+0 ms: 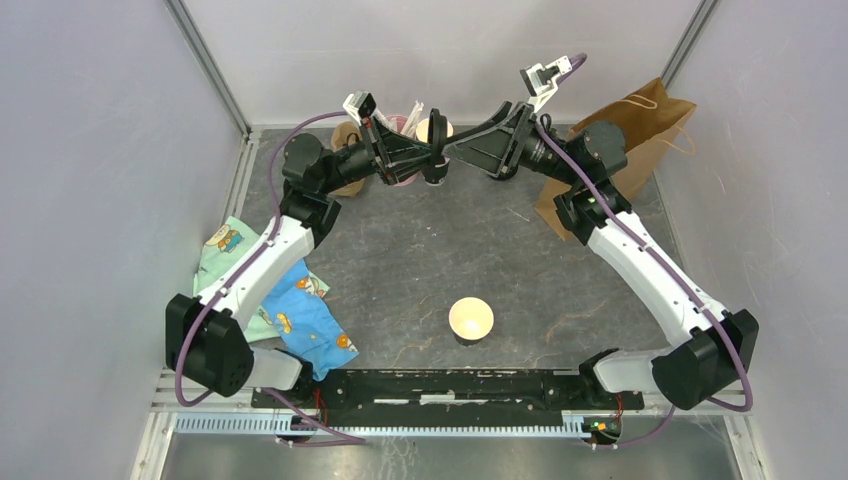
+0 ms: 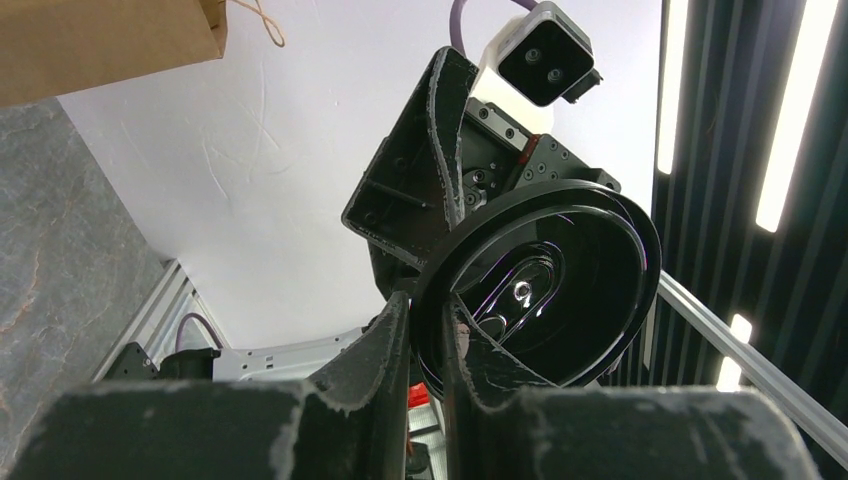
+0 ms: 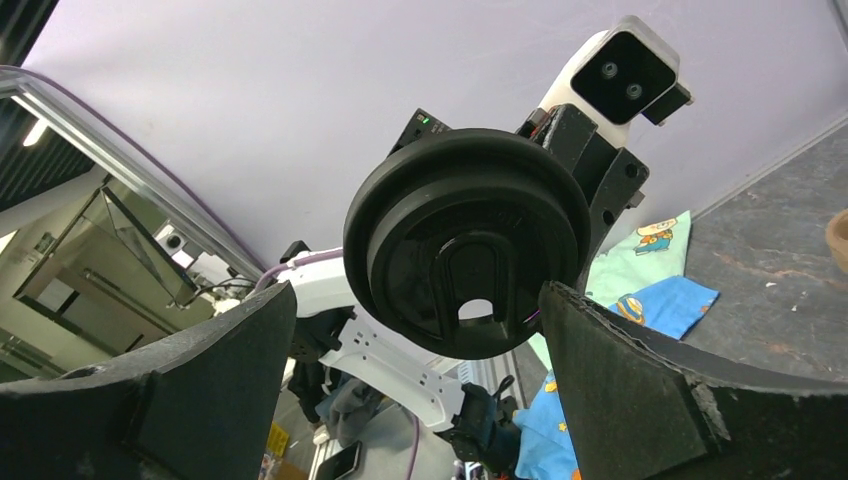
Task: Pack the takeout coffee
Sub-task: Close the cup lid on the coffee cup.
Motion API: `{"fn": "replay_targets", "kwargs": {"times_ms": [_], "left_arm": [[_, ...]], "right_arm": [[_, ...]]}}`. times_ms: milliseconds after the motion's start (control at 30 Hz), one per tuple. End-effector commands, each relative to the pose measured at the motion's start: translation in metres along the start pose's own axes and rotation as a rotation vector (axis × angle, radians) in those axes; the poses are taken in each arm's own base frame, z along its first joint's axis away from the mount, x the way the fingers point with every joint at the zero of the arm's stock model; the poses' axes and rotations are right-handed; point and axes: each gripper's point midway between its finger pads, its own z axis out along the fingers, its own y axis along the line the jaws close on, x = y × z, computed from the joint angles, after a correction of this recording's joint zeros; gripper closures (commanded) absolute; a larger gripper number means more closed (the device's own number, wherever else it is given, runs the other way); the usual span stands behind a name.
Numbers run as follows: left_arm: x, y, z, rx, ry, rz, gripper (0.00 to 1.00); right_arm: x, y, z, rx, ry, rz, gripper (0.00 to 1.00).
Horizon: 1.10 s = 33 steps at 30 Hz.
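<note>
The left fingers (image 2: 428, 335) are clamped on the rim of the black lid (image 2: 545, 290), holding it on edge in the air. The lid's hollow underside faces the left wrist camera. The right fingers (image 3: 415, 295) stand wide apart on either side of the same lid and do not touch it. From the right wrist view its top face shows, with a raised U-shaped tab and a small drinking hole.

Just behind the two sets of fingers, at the far edge of the surface (image 1: 420, 260), stand a cream-rimmed cup stack (image 1: 435, 128) and a pink cup (image 1: 405, 124) with white sticks in it. A brown thing (image 1: 347, 135) beside them is half hidden by the left arm. The brown bag (image 1: 640, 135) stands in the far right corner behind the right arm's elbow, its string handles up.

The cup (image 1: 471, 320) stands upright and lidless near the middle of the near edge, well apart from the fingers. Its cream inside shows.

Both arms rise from the near corners, run up the sides, bend at the elbow and turn inward. They meet tip to tip over the middle of the far edge.

Two cloths (image 1: 300, 310), one blue and one pale green, lie crumpled at the left edge under the left arm. They are printed with cartoon figures.
</note>
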Motion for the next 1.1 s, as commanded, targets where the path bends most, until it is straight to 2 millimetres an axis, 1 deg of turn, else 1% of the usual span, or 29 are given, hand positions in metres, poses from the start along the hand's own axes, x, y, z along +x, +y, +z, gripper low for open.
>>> {"fn": "replay_targets", "kwargs": {"times_ms": [0,100,233,333,433,500,633,767,900,1067], "left_arm": [[0.011,-0.025,0.000,0.063,0.044,0.049,0.88],[0.014,-0.025,0.001,0.064,0.053,0.048,0.88],[0.015,-0.028,0.001,0.069,0.052,0.056,0.89],[0.016,-0.030,0.000,0.073,0.049,0.060,0.89],[0.016,-0.030,-0.001,0.072,0.048,0.061,0.89],[0.017,-0.029,-0.002,0.070,0.050,0.059,0.89],[0.019,-0.029,-0.003,0.071,0.052,0.059,0.89],[0.021,-0.032,-0.004,0.075,0.055,0.063,0.89],[0.021,-0.031,-0.003,0.073,0.054,0.062,0.89],[0.026,-0.027,0.002,0.072,0.065,0.052,0.89]], "right_arm": [[-0.009,0.005,0.001,0.016,-0.021,-0.044,0.02],[-0.010,0.006,0.003,-0.004,-0.023,-0.031,0.03],[-0.008,0.005,0.001,-0.004,-0.025,-0.033,0.10],[-0.011,0.010,-0.005,-0.004,-0.050,-0.060,0.08],[-0.013,0.008,-0.010,0.020,-0.067,-0.065,0.03],[-0.011,0.005,-0.010,0.022,-0.067,-0.053,0.03],[-0.013,0.006,-0.009,0.007,-0.074,-0.043,0.02],[-0.011,0.001,-0.007,0.008,-0.067,-0.020,0.02],[-0.012,0.007,-0.006,-0.032,-0.073,-0.009,0.07],[-0.011,0.008,-0.005,-0.046,-0.064,-0.003,0.09]]}}
